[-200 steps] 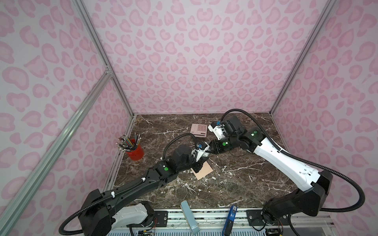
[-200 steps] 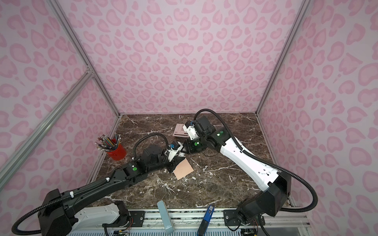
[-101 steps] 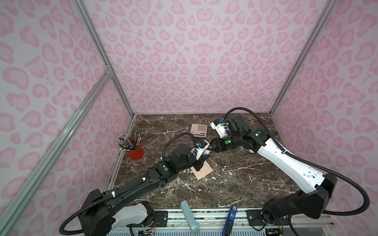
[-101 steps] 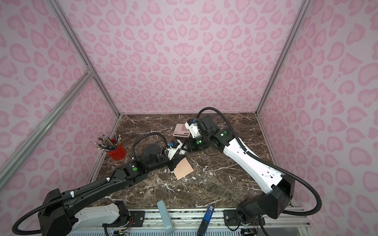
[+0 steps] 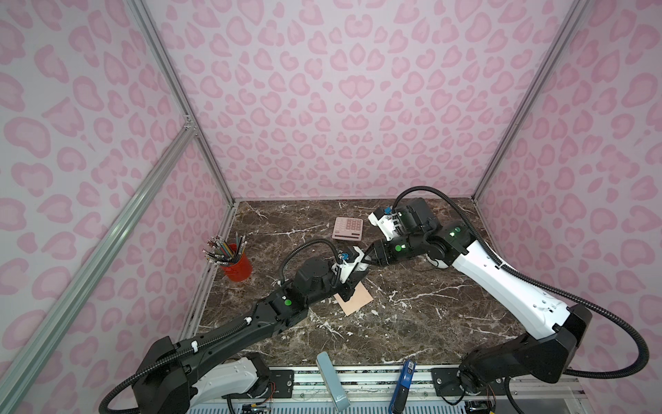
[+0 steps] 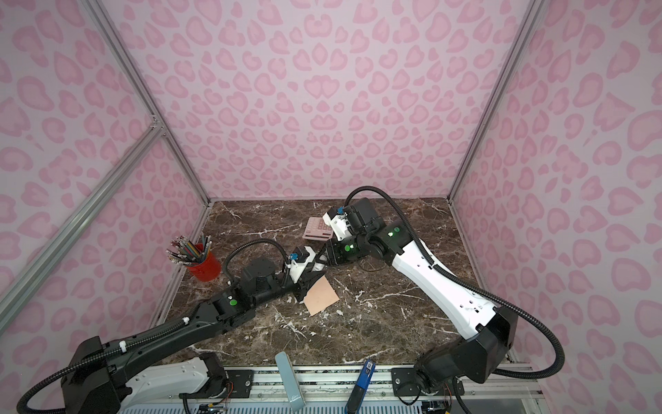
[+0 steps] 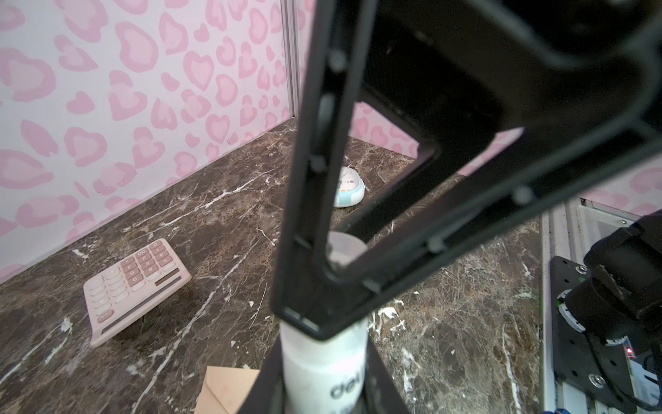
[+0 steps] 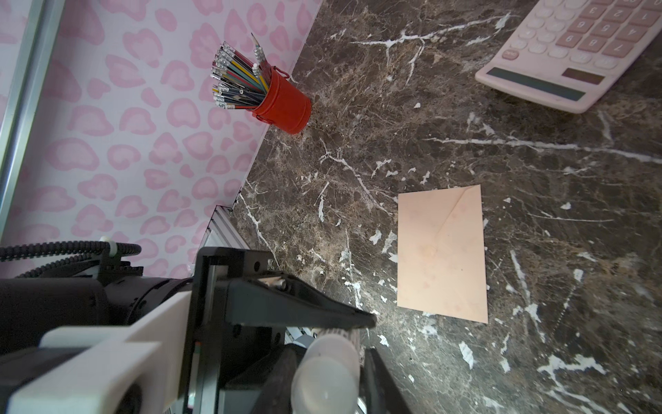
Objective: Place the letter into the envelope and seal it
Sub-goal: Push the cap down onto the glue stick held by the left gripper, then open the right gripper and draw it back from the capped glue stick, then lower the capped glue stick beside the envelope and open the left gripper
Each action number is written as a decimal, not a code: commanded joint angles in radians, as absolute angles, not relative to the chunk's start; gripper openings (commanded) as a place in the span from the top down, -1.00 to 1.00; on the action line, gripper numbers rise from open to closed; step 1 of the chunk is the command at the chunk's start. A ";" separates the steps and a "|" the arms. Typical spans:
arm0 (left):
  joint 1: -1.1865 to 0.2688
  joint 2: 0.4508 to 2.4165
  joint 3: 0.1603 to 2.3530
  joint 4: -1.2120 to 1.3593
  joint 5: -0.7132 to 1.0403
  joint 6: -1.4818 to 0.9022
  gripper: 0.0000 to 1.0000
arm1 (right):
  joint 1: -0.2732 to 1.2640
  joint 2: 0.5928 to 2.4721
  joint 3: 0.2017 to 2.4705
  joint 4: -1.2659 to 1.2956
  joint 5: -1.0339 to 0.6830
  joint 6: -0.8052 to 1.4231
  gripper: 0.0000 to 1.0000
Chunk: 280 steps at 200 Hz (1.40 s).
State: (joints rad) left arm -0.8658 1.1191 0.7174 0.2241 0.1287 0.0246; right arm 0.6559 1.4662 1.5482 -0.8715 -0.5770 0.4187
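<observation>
The peach envelope [image 5: 356, 299] [image 6: 322, 295] [image 8: 442, 251] lies flat on the marble with its pointed flap folded down. Its corner shows in the left wrist view [image 7: 225, 387]. The letter is out of view. My left gripper [image 5: 358, 268] [image 6: 314, 268] [image 7: 322, 394] is shut on a white glue stick [image 7: 322, 362], held above the envelope's far edge. My right gripper [image 5: 370, 256] [image 6: 324, 260] [image 8: 326, 380] meets it tip to tip. Its fingers [image 7: 315, 179] flank the stick's translucent cap [image 8: 322, 372], and a thin gap shows on one side.
A pink calculator [image 5: 347, 228] [image 6: 317, 229] [image 8: 573, 50] lies behind the grippers. A red cup of pencils [image 5: 236, 265] [image 6: 204, 263] stands at the left wall. A small white and blue round object [image 7: 349, 186] sits near the back corner. Two tools [image 5: 331, 383] [image 5: 403, 383] rest on the front rail.
The right arm has shifted a little to the right and its jaws have loosened around the cap. The left arm and the glue stick have risen a little, and the envelope has stayed put.
</observation>
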 commanded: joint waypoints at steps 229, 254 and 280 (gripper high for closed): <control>-0.697 1.083 0.695 -0.312 -0.219 -0.390 0.92 | 0.545 1.161 1.034 -0.432 -0.310 0.428 0.14; -0.678 1.135 0.696 -0.344 -0.216 -0.427 0.92 | 0.563 1.166 1.003 -0.426 -0.295 0.433 0.14; -0.657 1.201 0.709 -0.366 -0.201 -0.456 0.91 | 0.595 1.153 0.959 -0.379 -0.269 0.422 0.15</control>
